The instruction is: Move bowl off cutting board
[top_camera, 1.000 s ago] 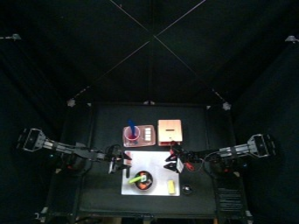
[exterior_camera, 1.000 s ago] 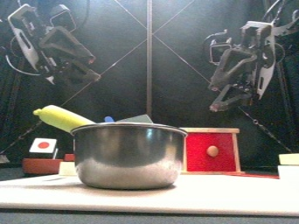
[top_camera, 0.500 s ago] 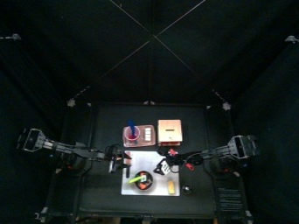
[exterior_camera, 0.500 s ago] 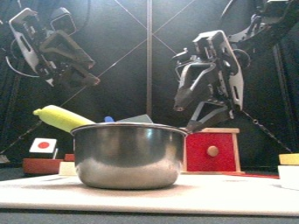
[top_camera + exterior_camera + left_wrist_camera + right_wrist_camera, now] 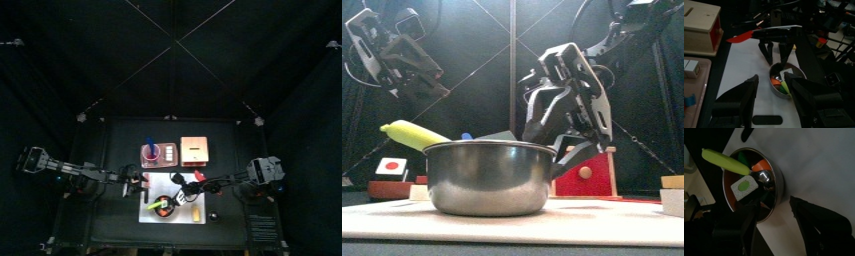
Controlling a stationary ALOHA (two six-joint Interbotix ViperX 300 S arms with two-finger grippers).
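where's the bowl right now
The bowl sits on the cutting board, in its front-left part in the top view, with the right gripper reaching in just beside its rim.

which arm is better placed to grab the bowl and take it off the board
Right. The right gripper hangs open just over the bowl on the cutting board; the left gripper is open but hangs back near the board's left edge.

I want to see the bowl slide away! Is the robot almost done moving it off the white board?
Not yet. The bowl sits on the cutting board, so nothing is finished. Right now the right claw is open and reaching down over the bowl's rim, with nothing grabbed. The left claw is open too and waits farther back over the board. Left to do: grab the bowl, carry it past the board's edge and put it down on the black table.
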